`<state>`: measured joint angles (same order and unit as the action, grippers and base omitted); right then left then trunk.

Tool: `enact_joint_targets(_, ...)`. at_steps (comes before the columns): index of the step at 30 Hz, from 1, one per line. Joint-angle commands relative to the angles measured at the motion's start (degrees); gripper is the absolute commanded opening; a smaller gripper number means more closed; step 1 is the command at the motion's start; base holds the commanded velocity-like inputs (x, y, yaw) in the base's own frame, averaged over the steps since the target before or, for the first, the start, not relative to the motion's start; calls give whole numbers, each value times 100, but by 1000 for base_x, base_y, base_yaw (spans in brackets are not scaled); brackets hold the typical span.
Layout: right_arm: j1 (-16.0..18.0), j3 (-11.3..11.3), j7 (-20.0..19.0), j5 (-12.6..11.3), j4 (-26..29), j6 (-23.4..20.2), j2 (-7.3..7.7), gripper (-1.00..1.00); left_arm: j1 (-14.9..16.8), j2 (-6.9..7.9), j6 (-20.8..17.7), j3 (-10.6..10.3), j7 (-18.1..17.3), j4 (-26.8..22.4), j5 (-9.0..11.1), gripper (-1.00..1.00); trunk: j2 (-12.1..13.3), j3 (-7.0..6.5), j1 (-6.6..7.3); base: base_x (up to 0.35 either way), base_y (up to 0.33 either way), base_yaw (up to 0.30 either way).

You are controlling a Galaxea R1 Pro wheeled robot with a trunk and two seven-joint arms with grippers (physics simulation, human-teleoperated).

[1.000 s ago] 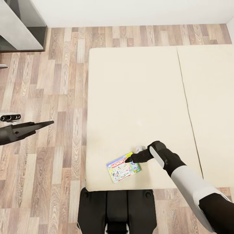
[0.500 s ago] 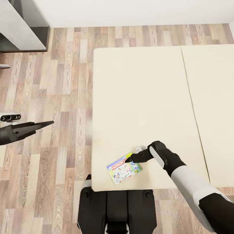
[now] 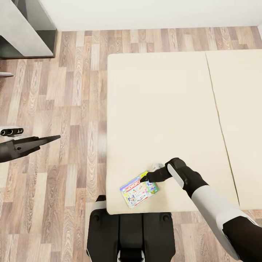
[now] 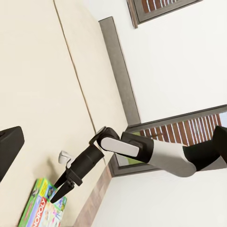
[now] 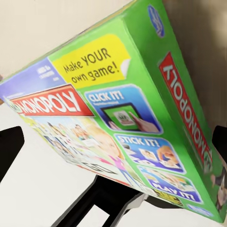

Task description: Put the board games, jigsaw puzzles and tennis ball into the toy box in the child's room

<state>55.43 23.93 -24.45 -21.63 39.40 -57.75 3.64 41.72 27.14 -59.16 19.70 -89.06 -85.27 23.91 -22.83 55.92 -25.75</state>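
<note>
Gripping board game (image 3: 139, 189) | right pincer (image 3: 146, 178) | over bed (image 3: 163, 109)

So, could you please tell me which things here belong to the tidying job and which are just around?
Job:
- Monopoly box, a board game, at the right gripper
- bed it's over

Just around:
- grey furniture by the wall
- wood floor
- left gripper, idle over the floor

The board game (image 3: 139, 189) is held over the bed (image 3: 163, 109), near its near-left corner. The floor (image 3: 65, 109) is left of the bed. The desk (image 3: 25, 32) stands at far left.
</note>
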Motion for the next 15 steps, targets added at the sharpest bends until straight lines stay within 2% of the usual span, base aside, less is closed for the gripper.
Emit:
enact_joint_targets(1,3,17,-51,45,6,-8,6,100,2,3,-61,-1,-23,2,-4,100,-9,6,-4,0,164,0)
enact_joint_targets(4,3,16,-51,45,6,-8,6,100,2,5,-60,-1,-23,2,-3,100,-9,6,-4,0,90,0)
enact_joint_targets(15,3,14,-50,45,6,-16,10,100,2,10,-63,10,-23,2,-3,100,-9,6,-4,0,5,0)
